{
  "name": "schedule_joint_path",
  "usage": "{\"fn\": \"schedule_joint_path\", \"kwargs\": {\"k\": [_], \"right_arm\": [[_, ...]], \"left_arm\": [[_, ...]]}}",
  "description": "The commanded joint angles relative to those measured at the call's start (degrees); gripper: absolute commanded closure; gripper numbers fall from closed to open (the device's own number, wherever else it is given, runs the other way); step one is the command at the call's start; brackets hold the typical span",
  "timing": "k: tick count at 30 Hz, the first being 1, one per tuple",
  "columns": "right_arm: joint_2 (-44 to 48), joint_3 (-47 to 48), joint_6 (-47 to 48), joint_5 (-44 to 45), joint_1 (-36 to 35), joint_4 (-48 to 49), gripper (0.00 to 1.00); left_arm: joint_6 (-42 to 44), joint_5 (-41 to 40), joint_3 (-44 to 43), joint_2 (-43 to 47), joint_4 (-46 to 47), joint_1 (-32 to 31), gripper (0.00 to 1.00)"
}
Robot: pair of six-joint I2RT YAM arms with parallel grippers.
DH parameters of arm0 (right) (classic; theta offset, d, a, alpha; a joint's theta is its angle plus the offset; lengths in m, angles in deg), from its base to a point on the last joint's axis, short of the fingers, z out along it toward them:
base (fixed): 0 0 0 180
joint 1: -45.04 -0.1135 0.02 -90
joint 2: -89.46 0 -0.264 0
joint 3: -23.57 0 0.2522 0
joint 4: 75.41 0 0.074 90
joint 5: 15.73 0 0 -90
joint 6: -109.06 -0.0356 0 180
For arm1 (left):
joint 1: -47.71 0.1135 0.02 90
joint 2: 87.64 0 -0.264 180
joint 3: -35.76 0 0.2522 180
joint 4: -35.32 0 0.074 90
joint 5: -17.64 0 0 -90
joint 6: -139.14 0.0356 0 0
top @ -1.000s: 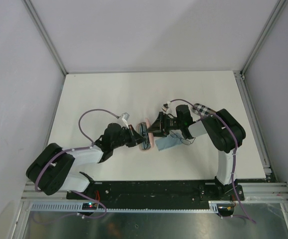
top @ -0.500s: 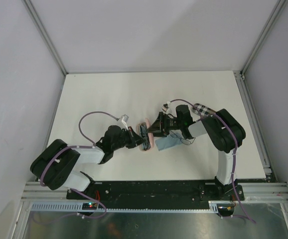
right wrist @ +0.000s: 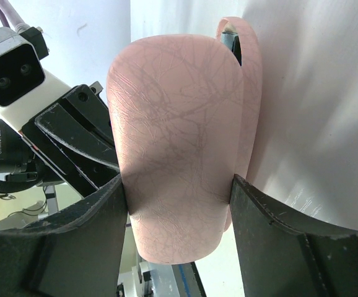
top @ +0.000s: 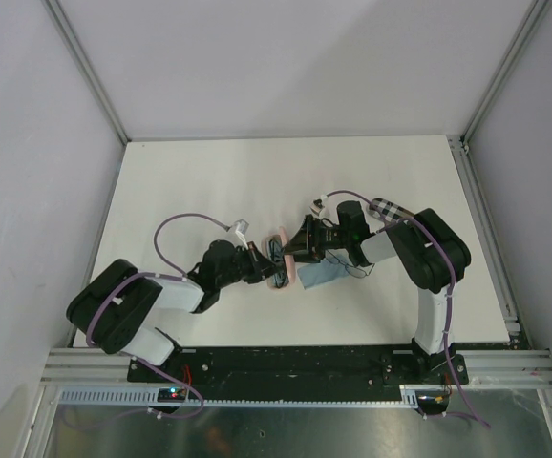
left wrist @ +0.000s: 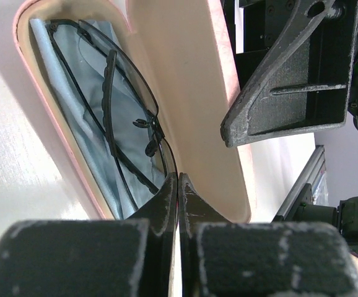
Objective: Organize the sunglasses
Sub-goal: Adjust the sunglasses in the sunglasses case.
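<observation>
At the centre of the overhead view, low on the white bench (top: 257, 181), a pink clamshell case (top: 283, 281) stands open between the two arms. The sunglasses (left wrist: 109, 86) lie folded in its tray at the upper left of the left wrist view: thin dark wire rims, rounded clear lenses, one black temple crossing them, resting on light blue fabric (left wrist: 49, 80). The left gripper (left wrist: 178, 185) has its fingers pressed together, tips at the tray's rim where the wire frame ends; whether wire is caught between them cannot be told. The right gripper (right wrist: 179, 198) clamps the pink clamshell case's raised lid, one finger against each side. A light blue cloth (top: 322, 276) lies just right of the case.
</observation>
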Motion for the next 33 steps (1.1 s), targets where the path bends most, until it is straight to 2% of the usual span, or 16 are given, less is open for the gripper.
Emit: {"fn": "schedule_joint_path", "kwargs": {"k": [1, 18, 33], "right_arm": [[0.6, 1.1, 1.0, 0.0, 0.0, 1.0, 0.55], [1.2, 1.1, 2.8, 1.0, 0.2, -1.4, 0.55], [2.3, 1.1, 4.8, 2.4, 0.3, -4.4, 0.56]], "left_arm": [[2.1, -2.3, -0.6, -2.0, -2.7, -0.5, 1.00], [3.6, -6.3, -2.6, -1.0, -9.2, -1.1, 1.00], [2.2, -5.6, -2.9, -1.2, -9.8, -1.0, 1.00]]}}
